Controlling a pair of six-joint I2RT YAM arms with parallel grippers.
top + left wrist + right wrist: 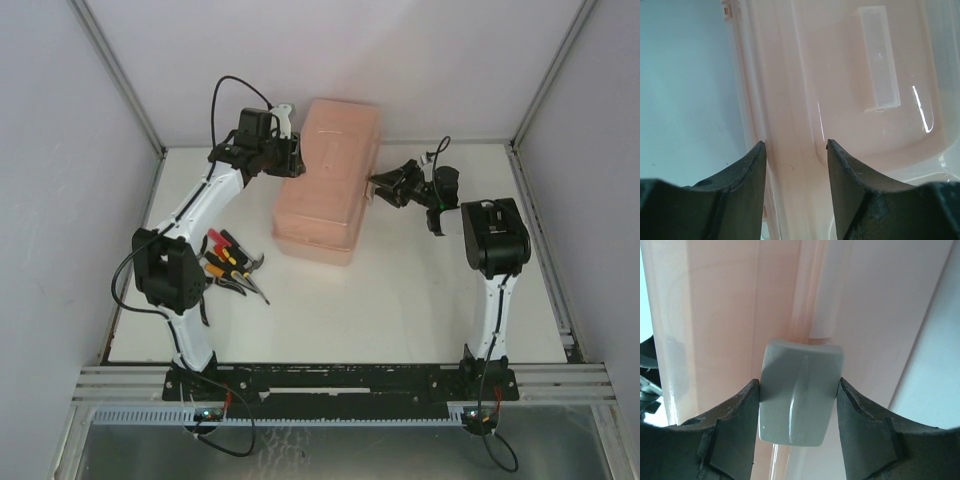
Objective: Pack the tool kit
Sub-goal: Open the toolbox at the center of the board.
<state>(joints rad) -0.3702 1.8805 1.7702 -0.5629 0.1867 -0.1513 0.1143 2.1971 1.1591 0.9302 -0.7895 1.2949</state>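
The tool kit is a closed pink translucent case (325, 185) lying mid-table. My left gripper (297, 158) is at the case's far left edge. In the left wrist view its jaws (795, 145) grip the case's rim (790, 100). My right gripper (380, 185) is at the case's right side. In the right wrist view its jaws (799, 382) close on a grey latch (800, 400) on the pink case (720, 315), with both fingers touching it. Loose hand tools (235, 265) with red, yellow and black handles lie on the table.
The loose tools lie beside the left arm's elbow, left of the case. White walls and metal frame posts enclose the table on three sides. Cables run off both wrists.
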